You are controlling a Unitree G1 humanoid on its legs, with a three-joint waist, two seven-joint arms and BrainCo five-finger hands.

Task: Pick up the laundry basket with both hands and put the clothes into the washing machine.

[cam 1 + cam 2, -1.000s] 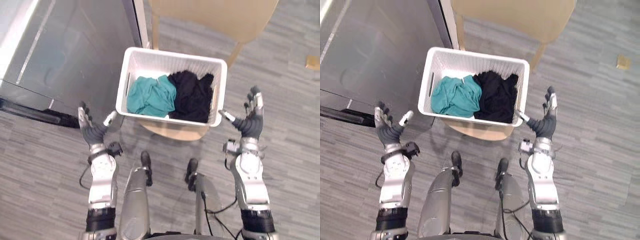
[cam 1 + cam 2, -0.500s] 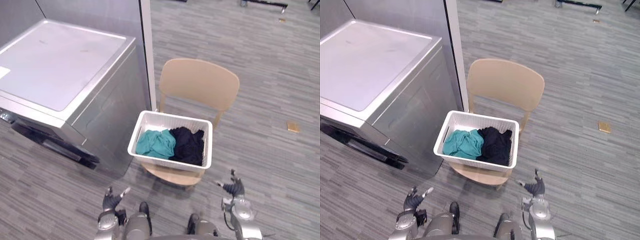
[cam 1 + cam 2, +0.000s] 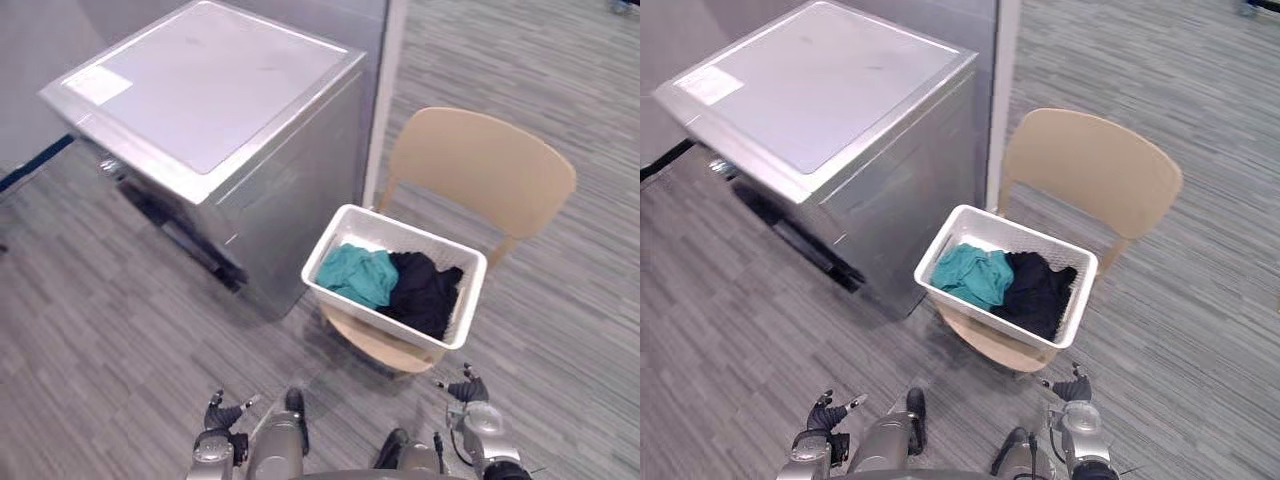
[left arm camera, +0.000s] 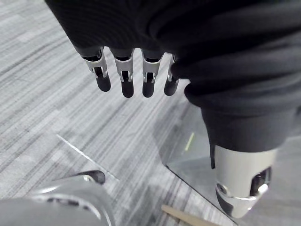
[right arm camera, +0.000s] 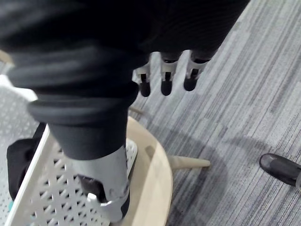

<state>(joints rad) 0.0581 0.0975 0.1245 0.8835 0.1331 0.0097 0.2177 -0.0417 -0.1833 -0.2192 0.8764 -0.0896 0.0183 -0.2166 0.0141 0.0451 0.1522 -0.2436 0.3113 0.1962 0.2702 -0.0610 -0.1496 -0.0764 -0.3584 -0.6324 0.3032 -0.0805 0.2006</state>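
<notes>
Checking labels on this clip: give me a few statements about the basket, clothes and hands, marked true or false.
The laundry basket sits on the chair seat. True.
The teal garment lies nearer the washing machine than the black garment. True.
The left hand is shut on the basket's rim. False: the left hand is open, low over the floor, away from it.
The basket holds only black clothing. False: teal and black garments lie side by side.

Head pair: high, far, facing down; both eyes share washing machine [image 3: 215, 110] at 11 o'clock, laundry basket [image 3: 980, 318] on chair [image 3: 480, 170] at 4 o'clock | left wrist: close, along left hand [image 4: 123, 77] to floor [image 4: 42, 94] | right wrist: close, along right hand [image 5: 164, 77] to chair seat, basket wall.
</notes>
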